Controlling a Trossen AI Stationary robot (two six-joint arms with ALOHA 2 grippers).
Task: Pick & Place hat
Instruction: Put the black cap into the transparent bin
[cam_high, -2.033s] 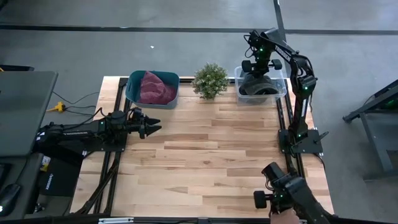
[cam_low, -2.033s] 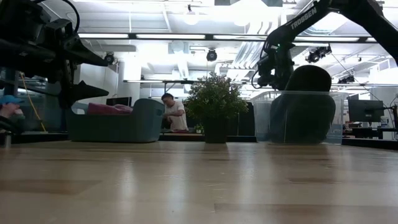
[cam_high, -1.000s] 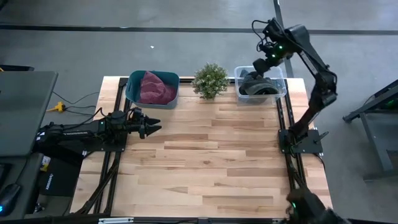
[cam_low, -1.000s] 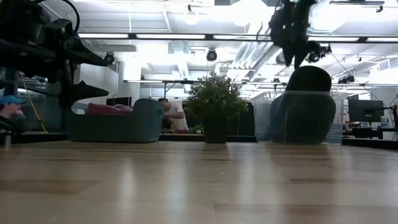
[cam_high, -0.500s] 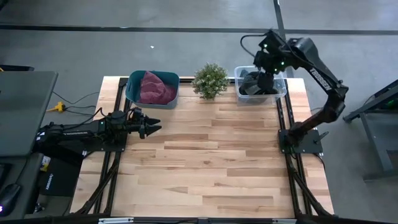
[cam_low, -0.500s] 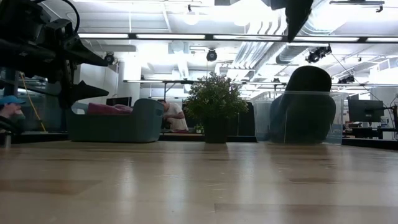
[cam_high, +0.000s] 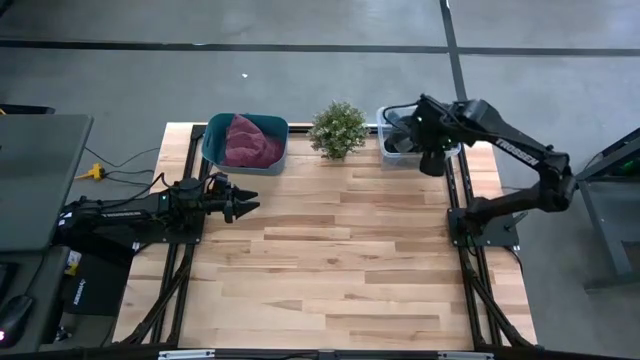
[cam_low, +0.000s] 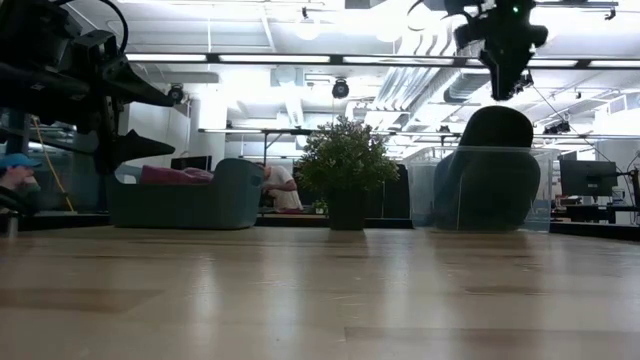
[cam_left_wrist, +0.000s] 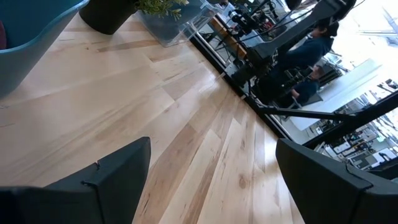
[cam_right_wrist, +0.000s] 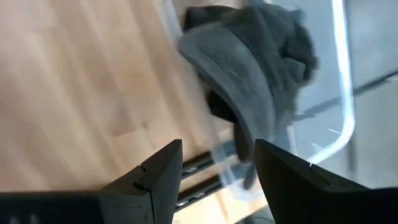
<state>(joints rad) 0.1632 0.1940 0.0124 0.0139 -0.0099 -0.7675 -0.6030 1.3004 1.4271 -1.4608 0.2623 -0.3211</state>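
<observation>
The grey hat (cam_high: 398, 131) lies crumpled in a clear bin (cam_high: 385, 152) at the far right of the table; it also shows through the bin wall in the low view (cam_low: 495, 165) and in the right wrist view (cam_right_wrist: 249, 62). My right gripper (cam_high: 433, 160) hangs above the bin's near right side, well over the hat (cam_low: 503, 90). It points steeply down and is open, with nothing between its fingers (cam_right_wrist: 217, 155). My left gripper (cam_high: 250, 203) waits open at the table's left, pointing level across the wood (cam_left_wrist: 211, 149).
A teal bin (cam_high: 215, 150) holding a maroon cloth (cam_high: 250, 140) stands at the far left, and a potted plant (cam_high: 337, 128) stands between the two bins. Bare wood fills the middle and near part of the table. People show in the room beyond.
My right arm has swung round above the clear bin. Its gripper has come from over the bin's far side toward the table's near edge, risen a little and rolled about its own axis. The hat has stayed in the bin.
</observation>
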